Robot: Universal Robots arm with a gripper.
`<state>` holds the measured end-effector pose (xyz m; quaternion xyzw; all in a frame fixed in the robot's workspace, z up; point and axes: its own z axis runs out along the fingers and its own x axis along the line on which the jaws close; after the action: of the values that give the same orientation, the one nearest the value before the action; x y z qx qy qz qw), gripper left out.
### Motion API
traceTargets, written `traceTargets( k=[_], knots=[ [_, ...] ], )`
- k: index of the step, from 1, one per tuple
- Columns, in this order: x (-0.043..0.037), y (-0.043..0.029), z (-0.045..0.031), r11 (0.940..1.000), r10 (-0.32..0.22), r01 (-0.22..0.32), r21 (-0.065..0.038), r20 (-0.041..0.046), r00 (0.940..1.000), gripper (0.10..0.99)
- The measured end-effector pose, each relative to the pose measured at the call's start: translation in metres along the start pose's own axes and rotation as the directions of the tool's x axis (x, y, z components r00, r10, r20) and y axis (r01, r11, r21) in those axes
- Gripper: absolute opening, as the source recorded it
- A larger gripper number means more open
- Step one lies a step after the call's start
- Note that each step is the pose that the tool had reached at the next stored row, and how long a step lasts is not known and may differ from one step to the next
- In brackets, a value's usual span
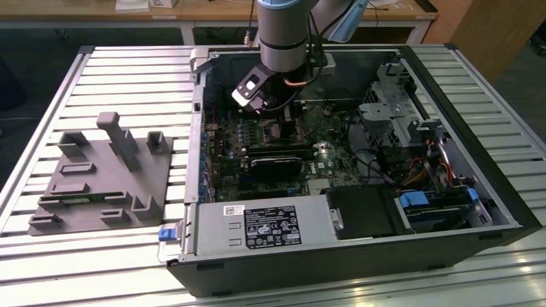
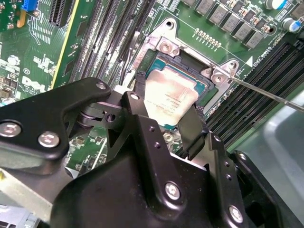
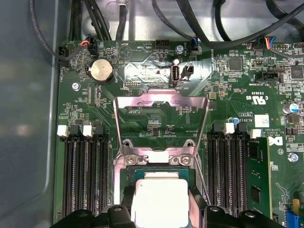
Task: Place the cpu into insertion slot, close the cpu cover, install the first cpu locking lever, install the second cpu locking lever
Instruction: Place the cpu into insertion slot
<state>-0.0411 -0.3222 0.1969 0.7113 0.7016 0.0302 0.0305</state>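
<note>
The cpu [image 2: 168,97] is a flat silver square, and my gripper [image 2: 167,115] is shut on its two sides. It hangs just over the insertion slot [image 2: 190,64], whose dark centre and silvery rim show around it. In the first wrist view the cpu [image 3: 159,202] lies between the black fingers [image 3: 124,209] over the insertion slot [image 3: 161,175]. The cpu cover [image 3: 161,100], a thin silvery frame, is swung open away from the socket. A thin wire locking lever [image 2: 266,92] sticks out beside the socket. In the exterior view my gripper [image 1: 275,112] reaches down into the open computer case.
Long black memory slots [image 3: 83,175] flank the socket on both sides. A black graphics card [image 1: 277,163], the power supply [image 1: 260,227] and drive bays [image 1: 392,109] fill the case. A grey fixture block [image 1: 102,173] stands on the slatted table at the exterior view's left.
</note>
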Motion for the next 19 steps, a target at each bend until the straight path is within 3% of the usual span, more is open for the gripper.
traceTargets(
  k=[19],
  knots=[
    [0.0021, -0.0010, 0.0023, 0.9999, -0.015, 0.015, 0.000, -0.0024, 0.9999, 0.533]
  ],
)
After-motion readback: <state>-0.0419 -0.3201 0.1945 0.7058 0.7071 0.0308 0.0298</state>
